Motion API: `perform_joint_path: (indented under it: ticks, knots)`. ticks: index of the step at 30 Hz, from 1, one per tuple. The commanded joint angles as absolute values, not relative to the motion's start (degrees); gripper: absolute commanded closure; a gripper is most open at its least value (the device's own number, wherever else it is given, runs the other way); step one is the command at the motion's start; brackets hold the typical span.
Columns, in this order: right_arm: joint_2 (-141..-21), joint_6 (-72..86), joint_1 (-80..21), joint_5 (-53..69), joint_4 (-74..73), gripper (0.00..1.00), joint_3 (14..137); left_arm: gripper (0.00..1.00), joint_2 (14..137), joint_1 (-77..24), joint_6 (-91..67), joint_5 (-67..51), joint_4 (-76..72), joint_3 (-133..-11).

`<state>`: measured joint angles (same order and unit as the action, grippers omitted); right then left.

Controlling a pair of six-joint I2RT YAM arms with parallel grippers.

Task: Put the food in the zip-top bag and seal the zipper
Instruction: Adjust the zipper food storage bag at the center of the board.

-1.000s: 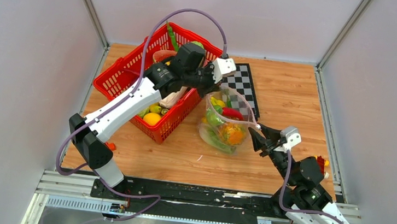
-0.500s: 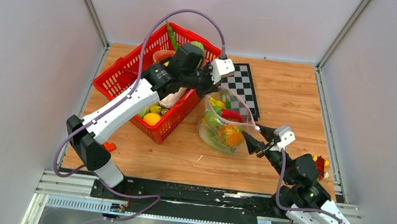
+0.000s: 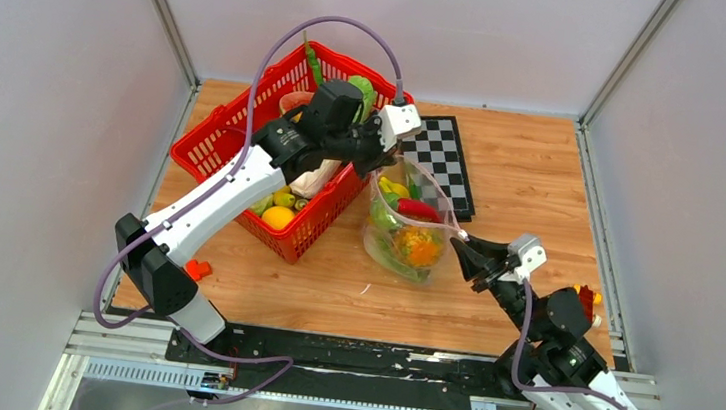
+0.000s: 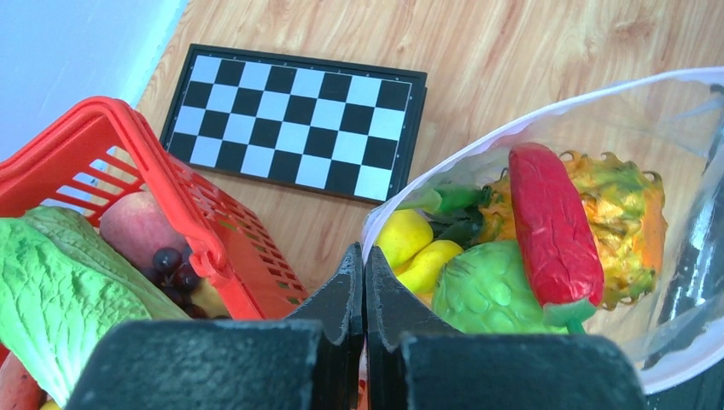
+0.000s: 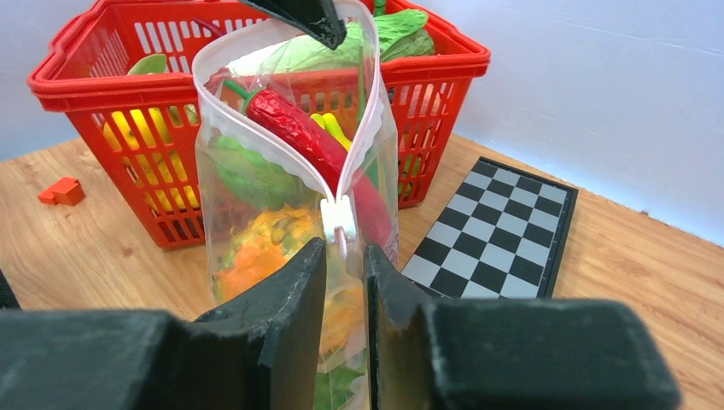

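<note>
The zip-top bag (image 3: pixel 406 234) stands upright on the table with its mouth open. Inside is food: a red chilli (image 4: pixel 551 222), yellow bananas (image 4: pixel 405 239), a green piece (image 4: pixel 487 286) and an orange pumpkin-like piece (image 4: pixel 627 205). My left gripper (image 4: pixel 364 249) is shut on the far end of the bag's rim, beside the basket. My right gripper (image 5: pixel 344 248) is at the near end. Its jaws stand a little apart on either side of the bag's edge, just below the white slider (image 5: pixel 339 218) of the pink zipper (image 5: pixel 369 111).
A red mesh basket (image 3: pixel 235 132) behind and left of the bag holds lettuce (image 4: pixel 51 299), a peach, grapes and other toy food. A folded chessboard (image 3: pixel 444 158) lies behind the bag. A small orange block (image 3: pixel 196 269) lies near the left arm's base.
My right gripper's jaws narrowed round the bag's near end. My left gripper held the bag's far rim nearly still.
</note>
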<state>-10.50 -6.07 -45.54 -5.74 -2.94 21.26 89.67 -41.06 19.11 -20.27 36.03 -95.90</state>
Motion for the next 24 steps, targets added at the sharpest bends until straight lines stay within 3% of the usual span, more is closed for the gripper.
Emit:
perform_joint_path:
  ticks: [1,3,9,13,14,15,17,24]
  knots:
    - [-12.7,-6.6,-45.4,-2.2,-0.5,0.81,21.3,1.00,86.4,-40.4,17.4,-21.8,32.6,-95.5]
    - [-13.6,-6.8,-45.5,-2.9,1.4,0.83,20.9,1.00,86.5,-40.5,17.4,-22.1,32.6,-95.5]
    - [-13.6,-7.6,-45.4,-3.6,3.7,1.00,20.0,1.00,86.5,-40.4,17.5,-22.4,33.1,-95.2]
    - [-13.2,-7.9,-45.4,-2.4,2.8,1.00,20.7,1.00,86.4,-40.3,17.4,-21.6,33.1,-95.1]
    - [-13.0,-8.0,-45.5,-2.3,2.6,1.00,21.0,0.96,86.3,-40.3,17.3,-21.3,33.1,-95.1]
    - [-12.9,-8.0,-45.5,-2.2,2.3,1.00,21.5,0.82,86.2,-40.4,17.3,-20.9,33.1,-95.2]
    - [-13.2,-8.2,-45.4,-2.2,1.1,1.00,23.0,0.40,85.7,-40.4,17.6,-20.7,33.6,-96.0]
    - [-16.4,-8.6,-45.5,-2.2,-5.1,1.00,28.7,0.15,82.3,-40.4,19.2,-23.4,32.7,-98.5]
